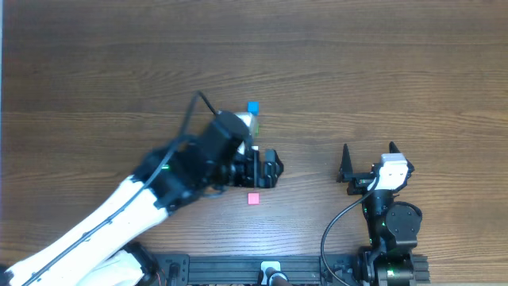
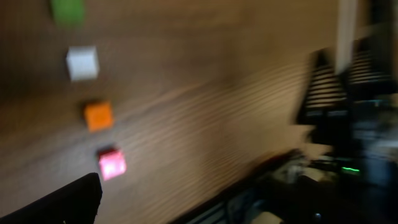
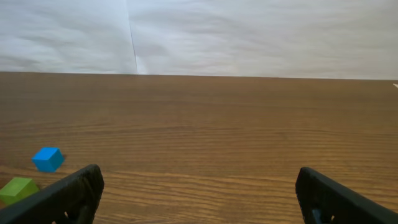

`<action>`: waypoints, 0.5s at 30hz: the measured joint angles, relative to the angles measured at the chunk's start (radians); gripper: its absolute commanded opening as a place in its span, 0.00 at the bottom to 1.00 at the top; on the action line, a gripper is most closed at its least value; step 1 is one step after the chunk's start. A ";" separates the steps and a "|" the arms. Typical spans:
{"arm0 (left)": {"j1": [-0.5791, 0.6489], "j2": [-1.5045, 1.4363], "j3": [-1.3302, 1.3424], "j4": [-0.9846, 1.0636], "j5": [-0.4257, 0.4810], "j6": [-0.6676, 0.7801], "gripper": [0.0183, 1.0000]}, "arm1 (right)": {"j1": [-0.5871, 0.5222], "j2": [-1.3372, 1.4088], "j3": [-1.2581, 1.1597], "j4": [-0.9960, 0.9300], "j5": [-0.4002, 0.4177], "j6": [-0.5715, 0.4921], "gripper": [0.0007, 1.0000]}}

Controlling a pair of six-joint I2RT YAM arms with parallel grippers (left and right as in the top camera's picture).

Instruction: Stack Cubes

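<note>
Near left hand, pink cube, seemingly ungrasped

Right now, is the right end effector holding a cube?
No, the right end effector is open, with only bare table between its fingers.

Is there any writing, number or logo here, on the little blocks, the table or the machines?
No readable text. The blue cube, pink cube, orange cube, white cube and green cube have plain faces; the table carries no print. Any marks on the left arm or right arm are too small to tell.
</note>
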 measured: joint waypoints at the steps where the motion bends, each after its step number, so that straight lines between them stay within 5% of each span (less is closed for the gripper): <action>1: -0.020 0.019 0.000 -0.011 -0.021 -0.026 1.00 | 0.000 0.000 0.000 0.000 0.000 0.000 0.99; 15: -0.218 0.262 0.000 -0.106 -0.235 -0.327 0.97 | 0.000 0.000 0.000 0.000 0.000 0.000 0.99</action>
